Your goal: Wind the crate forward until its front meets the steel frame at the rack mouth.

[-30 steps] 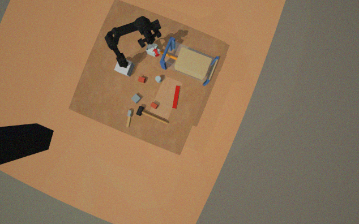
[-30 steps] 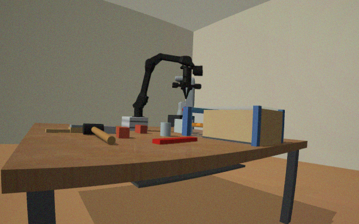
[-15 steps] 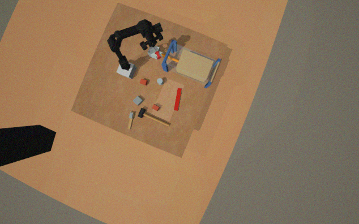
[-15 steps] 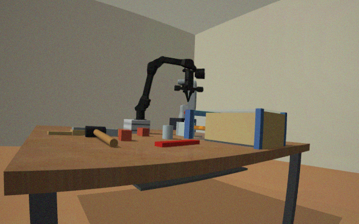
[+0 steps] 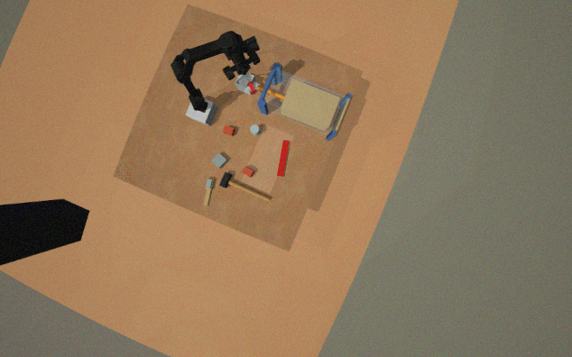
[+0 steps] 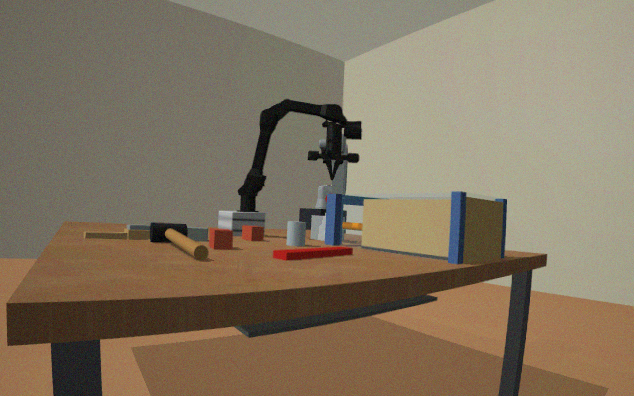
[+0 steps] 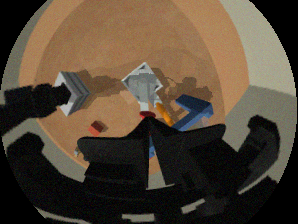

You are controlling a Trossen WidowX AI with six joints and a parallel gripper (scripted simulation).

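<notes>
Exterior view: the jaws (image 5: 237, 77) (image 6: 332, 178) are seen pressed together on nothing, poised above the winch (image 5: 244, 83) (image 6: 319, 227) (image 7: 143, 82), whose handle with its red part (image 5: 252, 87) (image 7: 147, 114) appears to be already fitted. The crate (image 5: 310, 105) (image 6: 407, 226) is held inside the blue-framed cubby (image 5: 263, 105) (image 6: 334, 220) (image 7: 196, 117), to the right of the winch, and looks flat; a gap is left between its front and the near-winch frame, bridged by the orange strap (image 5: 272, 92) (image 6: 352, 226) (image 7: 164, 114). If the closed tips were lowered straight down, the handle could be knocked or jammed rather than gripped. With hurried cranking, the crate might be tipped by a jerk of the strap, or the handle's key lifted out by an upward pull. The brown wooden tabletop (image 5: 171, 149) (image 6: 130, 280) (image 7: 115, 30) is carried on dark legs over an orange floor, with plain grey and cream walls behind.
</notes>
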